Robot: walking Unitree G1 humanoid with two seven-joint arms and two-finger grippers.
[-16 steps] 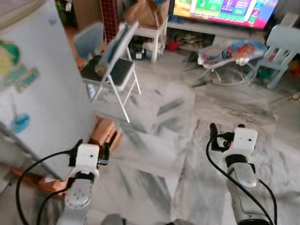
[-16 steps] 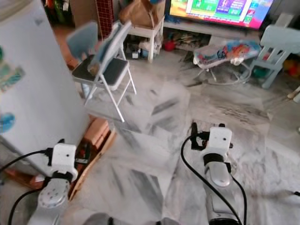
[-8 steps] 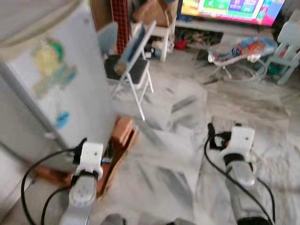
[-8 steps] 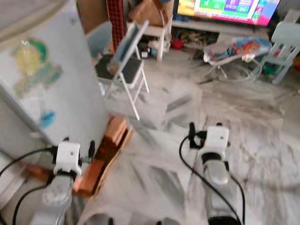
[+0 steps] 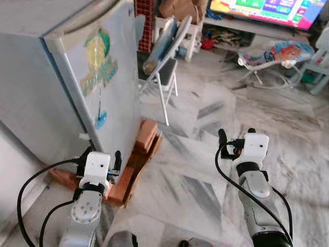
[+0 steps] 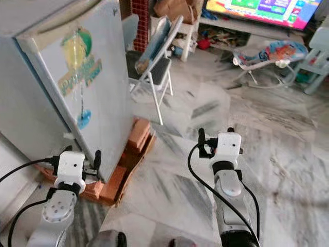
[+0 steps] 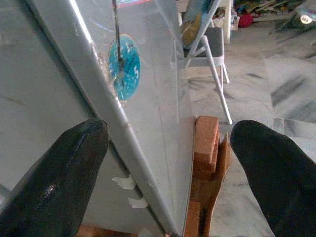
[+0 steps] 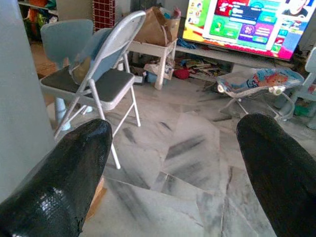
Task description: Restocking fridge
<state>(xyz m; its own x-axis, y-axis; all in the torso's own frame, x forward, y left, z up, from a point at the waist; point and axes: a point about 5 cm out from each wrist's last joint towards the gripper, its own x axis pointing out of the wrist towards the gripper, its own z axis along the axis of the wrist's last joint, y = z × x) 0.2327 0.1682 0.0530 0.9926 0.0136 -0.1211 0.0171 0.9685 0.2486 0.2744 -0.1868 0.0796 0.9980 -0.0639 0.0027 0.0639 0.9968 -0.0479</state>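
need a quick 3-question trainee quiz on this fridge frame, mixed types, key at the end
1. True or false: the fridge door is shut.
2. Multiple choice: what does the fridge stand on? A) a blue plastic crate B) red bricks and boards C) a wheeled metal trolley
3. Fill in: the left gripper is open, with the fridge door's ____ edge between its fingers in the left wrist view.

Key:
1. True. No gap shows along the door.
2. B.
3. Side. The right gripper is also open and holds nothing, pointing toward the folding chair and the TV.
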